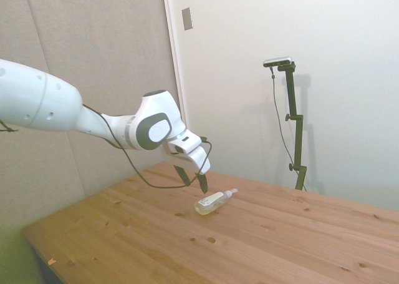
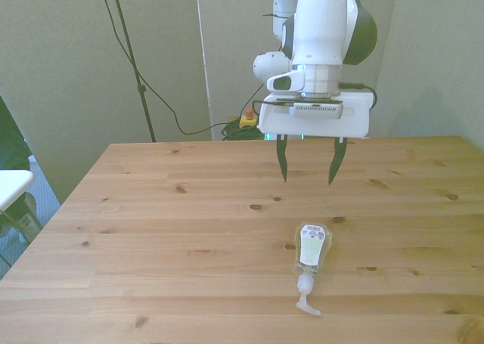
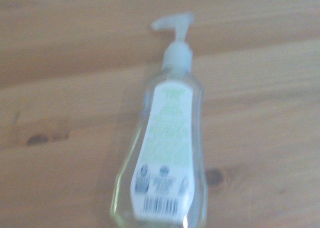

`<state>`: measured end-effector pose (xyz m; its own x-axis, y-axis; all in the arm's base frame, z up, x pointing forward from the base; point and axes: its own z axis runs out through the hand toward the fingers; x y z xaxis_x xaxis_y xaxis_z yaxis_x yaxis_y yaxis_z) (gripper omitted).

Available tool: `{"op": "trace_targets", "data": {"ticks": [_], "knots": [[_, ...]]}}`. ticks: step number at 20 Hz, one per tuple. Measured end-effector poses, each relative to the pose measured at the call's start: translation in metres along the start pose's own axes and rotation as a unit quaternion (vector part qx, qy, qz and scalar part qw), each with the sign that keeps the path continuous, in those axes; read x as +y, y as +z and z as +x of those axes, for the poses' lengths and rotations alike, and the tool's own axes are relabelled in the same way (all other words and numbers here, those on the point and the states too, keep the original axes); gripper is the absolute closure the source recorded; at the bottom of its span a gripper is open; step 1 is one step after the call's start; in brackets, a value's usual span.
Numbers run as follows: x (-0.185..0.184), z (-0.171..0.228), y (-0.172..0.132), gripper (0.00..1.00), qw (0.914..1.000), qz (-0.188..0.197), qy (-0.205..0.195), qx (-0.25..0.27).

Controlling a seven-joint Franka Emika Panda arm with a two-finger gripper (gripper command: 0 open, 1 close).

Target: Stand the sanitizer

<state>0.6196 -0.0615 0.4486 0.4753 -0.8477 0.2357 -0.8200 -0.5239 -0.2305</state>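
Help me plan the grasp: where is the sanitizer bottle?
The small clear plastic sanitizer bottle lies on its side on the wooden table, below the open pincer, nearer the front view's right.

sanitizer [image 2: 311, 247] lying on table [image 2: 151, 208] | end effector [image 2: 308, 179] above, apart

Clear sanitizer [image 2: 310, 249] with yellowish liquid, white label, seemingly green print, white gripper [image 2: 309, 174], knotted wooden table [image 2: 151, 223]

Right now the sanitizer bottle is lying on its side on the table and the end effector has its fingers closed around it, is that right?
Not quite. The bottle does lie on its side on the table, but the end effector hangs open above and behind it, touching nothing. The front view shows the gap.
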Motion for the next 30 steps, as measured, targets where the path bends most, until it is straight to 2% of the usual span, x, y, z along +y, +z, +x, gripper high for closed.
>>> {"op": "trace_targets", "data": {"ticks": [4, 9, 20, 21, 30], "knots": [[-0.030, 0.026, 0.033, 0.00, 0.9996, 0.011, 0.016, 0.018], [-0.064, 0.034, 0.062, 0.00, 0.9992, 0.014, 0.022, 0.031], [-0.085, 0.042, 0.121, 0.00, 0.9992, -0.014, 0.022, 0.030], [-0.086, 0.043, 0.124, 1.00, 0.9992, -0.018, 0.023, 0.028], [-0.086, 0.047, 0.132, 1.00, 0.9989, -0.033, 0.030, 0.015]]}}
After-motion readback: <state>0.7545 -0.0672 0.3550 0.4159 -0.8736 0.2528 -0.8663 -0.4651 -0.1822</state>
